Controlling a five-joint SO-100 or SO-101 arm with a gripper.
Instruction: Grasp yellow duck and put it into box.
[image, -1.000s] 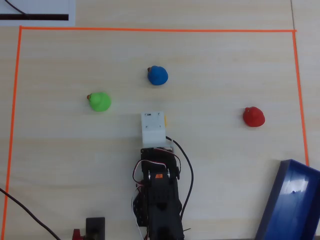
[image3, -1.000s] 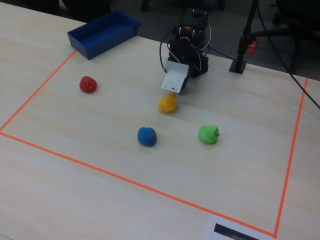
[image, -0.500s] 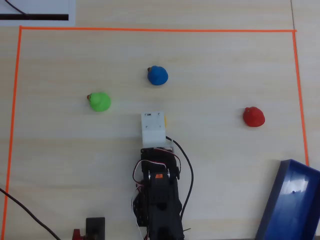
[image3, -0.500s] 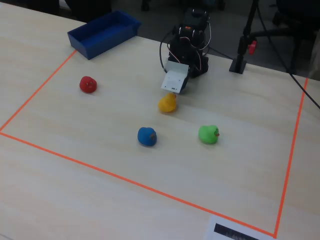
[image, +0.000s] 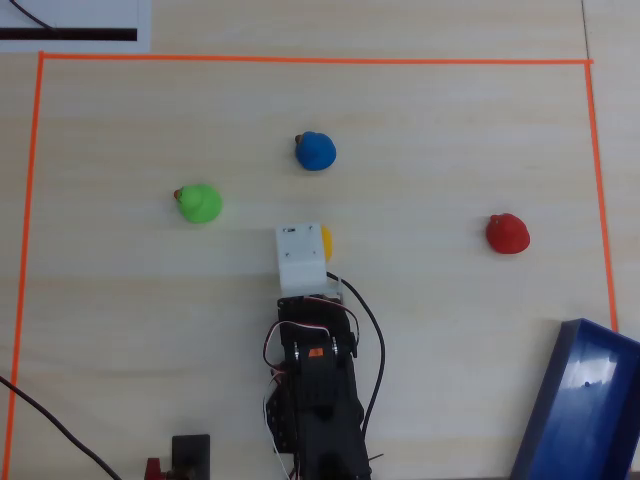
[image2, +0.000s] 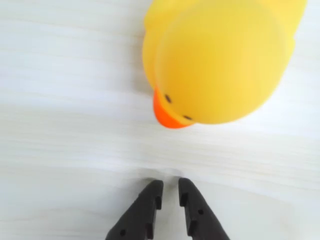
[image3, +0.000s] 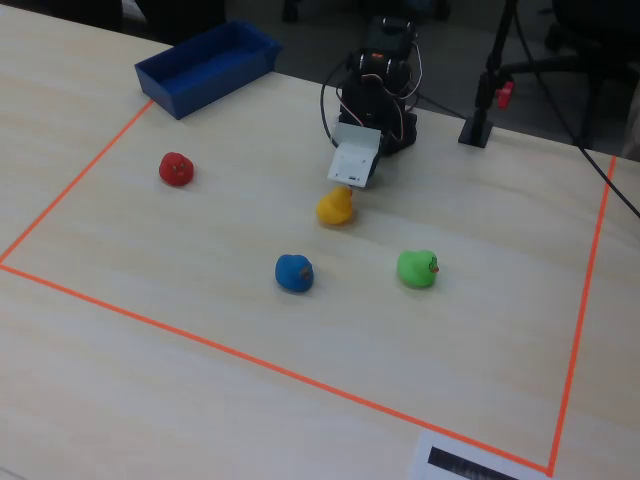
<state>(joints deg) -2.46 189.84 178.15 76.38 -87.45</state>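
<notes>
The yellow duck (image2: 220, 60) fills the top of the wrist view, orange beak pointing down toward my gripper (image2: 169, 184). My two black fingertips stand almost together with only a narrow slit between them, hold nothing, and sit just short of the beak. In the overhead view only an edge of the yellow duck (image: 326, 241) peeks out from under the white wrist housing (image: 300, 256). In the fixed view the yellow duck (image3: 335, 207) sits just in front of the arm. The blue box (image: 585, 410) lies at the lower right of the overhead view and at the upper left of the fixed view (image3: 208, 68).
A blue duck (image: 316, 151), a green duck (image: 200, 203) and a red duck (image: 507, 233) sit apart on the pale wooden table. Orange tape (image: 300, 60) frames the work area. Black cables (image: 370, 330) trail from the arm's base.
</notes>
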